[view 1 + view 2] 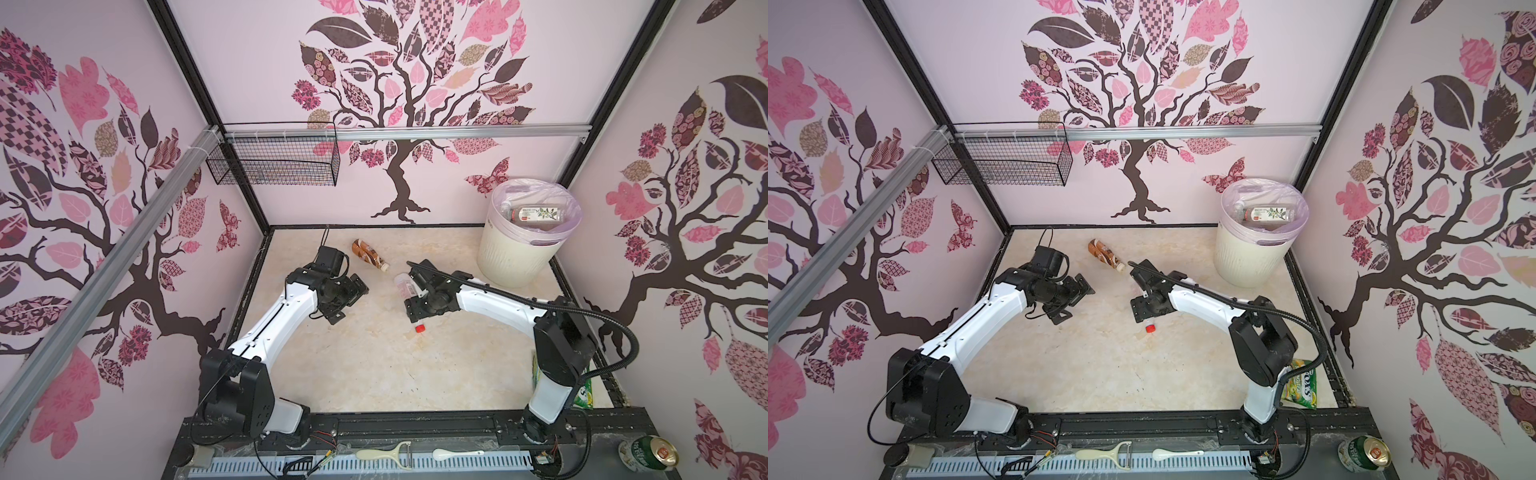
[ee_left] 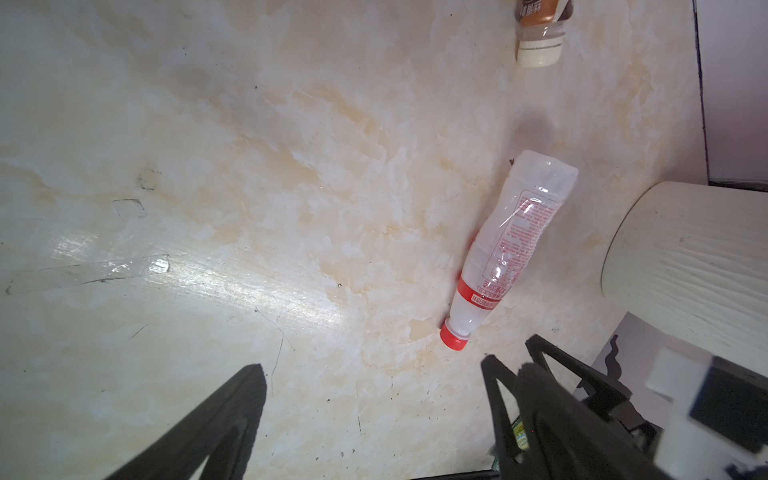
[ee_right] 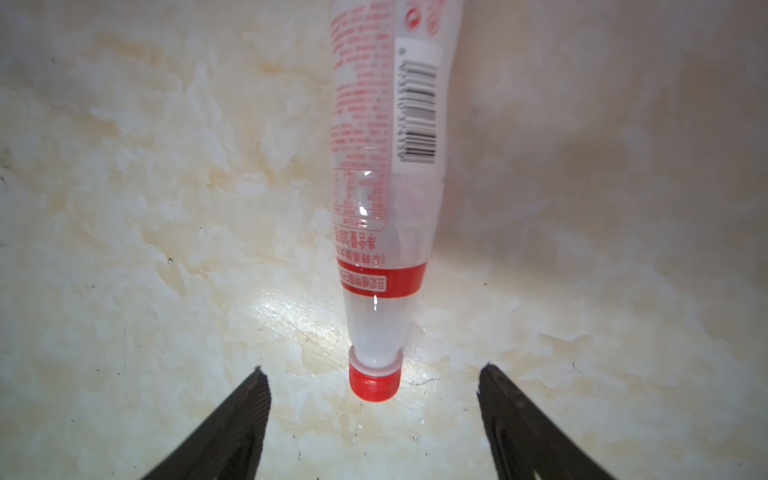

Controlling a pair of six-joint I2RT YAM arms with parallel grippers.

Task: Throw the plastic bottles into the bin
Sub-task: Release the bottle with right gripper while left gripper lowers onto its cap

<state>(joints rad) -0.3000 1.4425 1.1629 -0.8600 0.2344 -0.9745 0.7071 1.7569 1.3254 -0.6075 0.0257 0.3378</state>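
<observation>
A clear plastic bottle [image 3: 382, 208] with a red label and red cap [image 3: 374, 382] lies on the marble table. My right gripper [image 3: 372, 372] is open just above it, the cap sitting free between the two fingertips, untouched. In both top views the right gripper [image 1: 417, 305] [image 1: 1144, 309] covers the bottle's middle, and the cap [image 1: 420, 329] pokes out. My left gripper [image 1: 347, 301] [image 2: 374, 365] hangs open and empty to the left. A brown-wrapped bottle [image 1: 370, 253] [image 2: 540, 37] lies farther back. The cream ribbed bin [image 1: 511, 262] [image 1: 1246, 262] at back right holds bottles [image 1: 536, 214].
A black wire basket [image 1: 274, 160] hangs on the back-left rail. A yellow-green snack bag [image 1: 1300, 384] lies by the right arm's base. A green can [image 1: 648, 455], a peeler [image 1: 386, 453] and a spoon [image 1: 453, 454] sit along the front rail.
</observation>
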